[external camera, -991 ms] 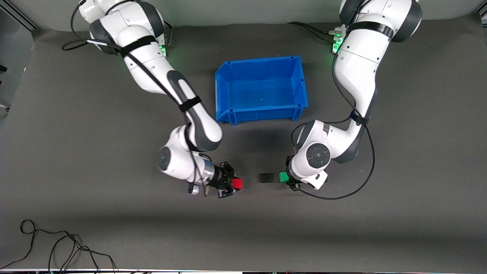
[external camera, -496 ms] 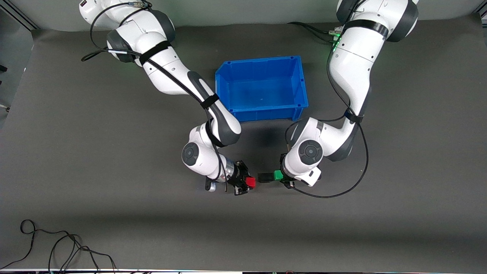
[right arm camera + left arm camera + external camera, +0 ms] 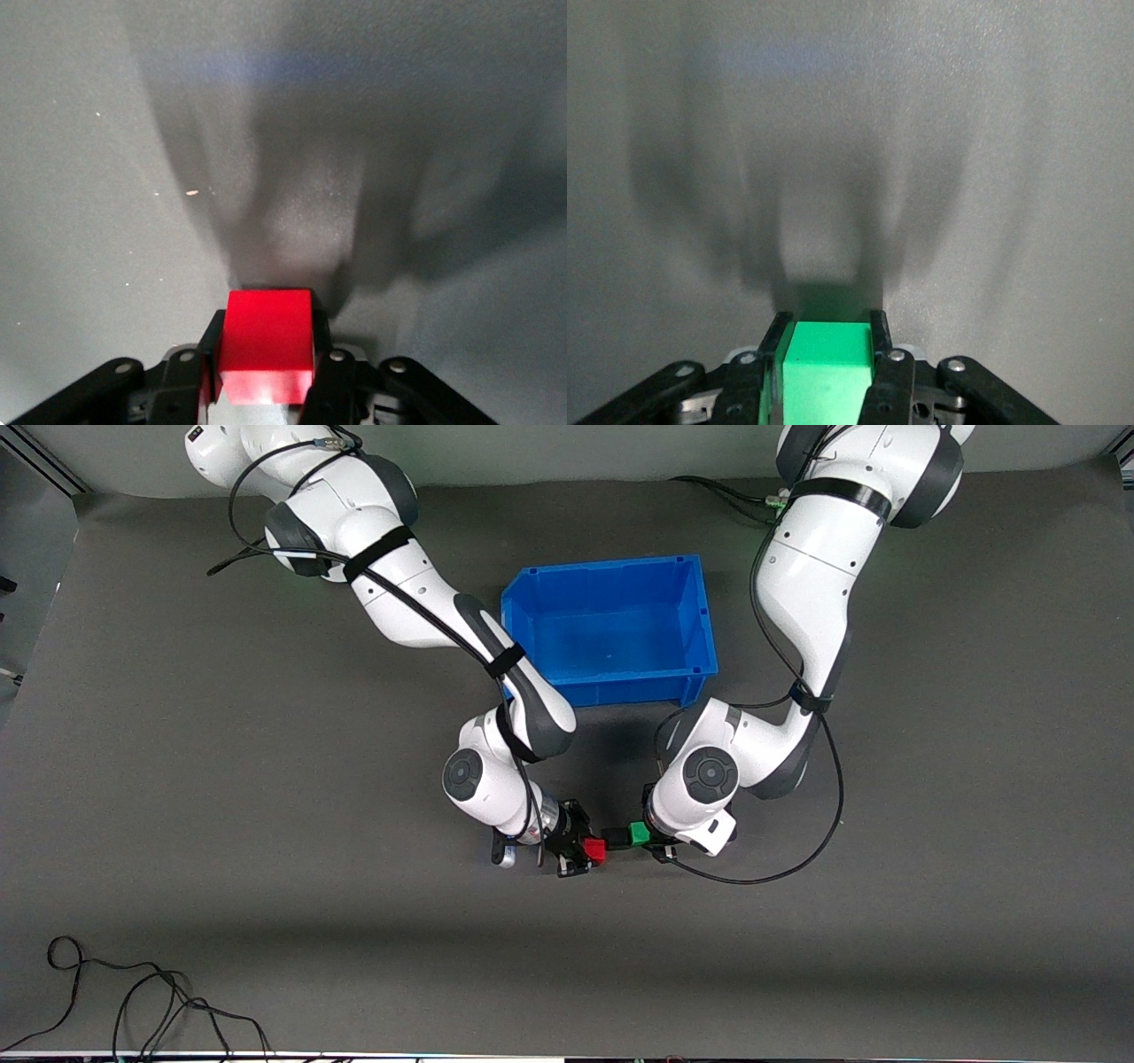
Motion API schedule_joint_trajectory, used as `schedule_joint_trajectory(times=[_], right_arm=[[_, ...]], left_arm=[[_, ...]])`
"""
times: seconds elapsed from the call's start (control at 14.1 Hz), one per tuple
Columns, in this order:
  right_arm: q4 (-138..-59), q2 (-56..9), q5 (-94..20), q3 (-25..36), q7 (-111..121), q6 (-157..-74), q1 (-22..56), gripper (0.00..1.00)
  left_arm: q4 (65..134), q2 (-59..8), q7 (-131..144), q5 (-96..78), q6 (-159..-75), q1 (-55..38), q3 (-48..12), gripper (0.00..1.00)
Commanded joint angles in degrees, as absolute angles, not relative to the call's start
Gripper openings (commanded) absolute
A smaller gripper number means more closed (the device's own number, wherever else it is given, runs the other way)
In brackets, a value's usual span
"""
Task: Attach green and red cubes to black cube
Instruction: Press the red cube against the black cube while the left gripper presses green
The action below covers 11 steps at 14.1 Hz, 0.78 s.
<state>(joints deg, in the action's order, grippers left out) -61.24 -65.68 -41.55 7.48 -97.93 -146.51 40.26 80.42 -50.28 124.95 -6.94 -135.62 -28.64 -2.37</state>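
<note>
- Right gripper (image 3: 592, 852), reaching in from the right arm's end of the table, clamped on the red cube (image 3: 594, 851), cube sticking out past the fingertips.
- Left gripper (image 3: 640, 835), reaching in from the left arm's end, pinching the green cube (image 3: 638, 833) the same way, low over the mat (image 3: 266, 886).
- Black cube (image 3: 615, 837) squeezed between the two grippers: touching or all but touching the green cube's free face, just ahead of the red one; contact there hard to confirm.
- Blue bin (image 3: 609, 631) well clear, up toward the arm bases.
- In hand, by the look of it: pressing both coloured cubes onto opposite faces of the black one.
- Worth doing: keep both grips firm, square each face flat to the black cube, push along one shared line with matched force.
- Risk: red cube sitting slightly off that line; uneven push likely to spin or slide the black cube out sideways.
</note>
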Motion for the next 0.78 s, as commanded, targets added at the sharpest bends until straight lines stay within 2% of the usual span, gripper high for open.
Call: schedule_joint_trajectory(times=[0.0, 0.71], right_arm=[[-58.8, -67.3, -40.3, 7.9, -100.5, -147.6, 41.0, 0.25], [-59.5, -66.5, -40.2, 7.6, -101.4, -147.5, 42.8, 0.25]], left_arm=[[78.7, -51.0, 126.4, -7.3, -135.4, -29.5, -1.5, 0.00], [78.4, -51.2, 127.2, -7.3, -135.7, -29.5, -1.4, 0.00]])
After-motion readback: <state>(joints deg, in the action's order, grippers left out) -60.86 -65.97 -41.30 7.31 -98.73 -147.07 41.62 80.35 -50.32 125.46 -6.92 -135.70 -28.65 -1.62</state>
